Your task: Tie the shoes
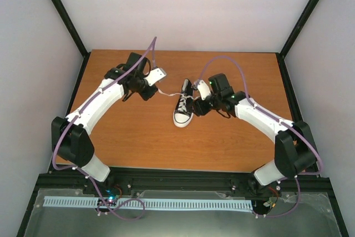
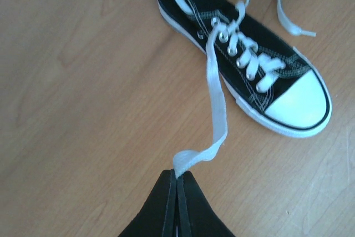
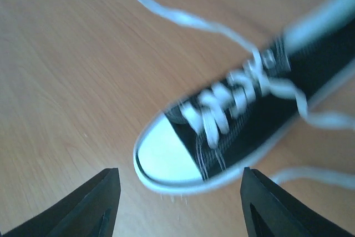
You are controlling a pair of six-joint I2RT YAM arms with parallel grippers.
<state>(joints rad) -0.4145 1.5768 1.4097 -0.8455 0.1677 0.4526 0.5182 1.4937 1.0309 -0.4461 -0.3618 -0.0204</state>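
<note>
While the left gripper (image 2: 177, 175) pinches one lace (image 2: 216, 104) and the right gripper (image 3: 178, 173) gapes empty, a tug could just drag the sneaker (image 2: 249, 54) left.

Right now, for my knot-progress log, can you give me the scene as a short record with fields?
sneaker: black with white sole, upright on the table, toe toward the arm bases
knot: none, laces untied
left tool: shut on the white lace, which runs out sideways from the sneaker
second lace: loose, its end on the wood
right tool: open, holding nothing, close to the toe cap
</note>
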